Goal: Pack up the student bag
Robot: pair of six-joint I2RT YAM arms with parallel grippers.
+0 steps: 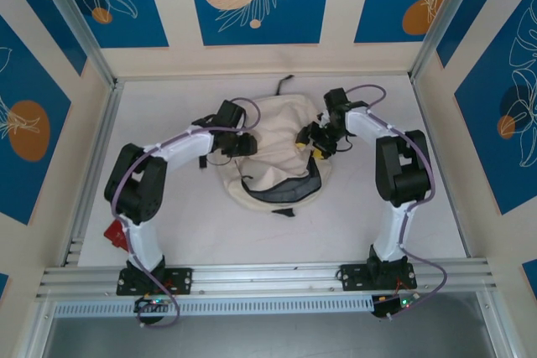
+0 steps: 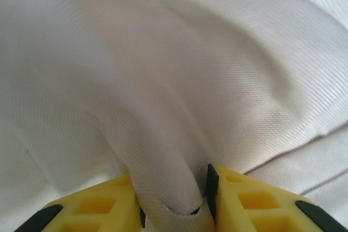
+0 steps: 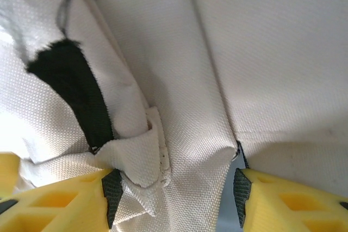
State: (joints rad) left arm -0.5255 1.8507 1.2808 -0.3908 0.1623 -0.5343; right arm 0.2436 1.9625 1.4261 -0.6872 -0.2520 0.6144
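the student bag [image 1: 273, 153] lies slumped on the bench [image 1: 252, 232], with the left jaws at one side of it and the right jaws at the other. its black-trimmed mouth [image 1: 281, 194] faces back towards the arm bases.

the left jaws are clenched on a rolled fold of cream cloth [image 2: 168, 188], which sits squarely between the yellow fingers [image 2: 92, 207] and runs straight out ahead of them. that grip looks sound to me.

the right jaws stand wider, straddling a bunched seam tab [image 3: 157, 150]. a black strap [image 3: 76, 91] lies ahead of them and off to the left pad's side. the left pad touches cloth. by the other pad i see a sliver of gap, so i cannot tell whether they truly hold.

i judge the step to be spreading the mouth open. i'd confirm the right grip first and take cloth rather than the strap. then i'd lift both sides together and draw them apart gently, because this soft fabric will sag or slip from a shallow pinch.
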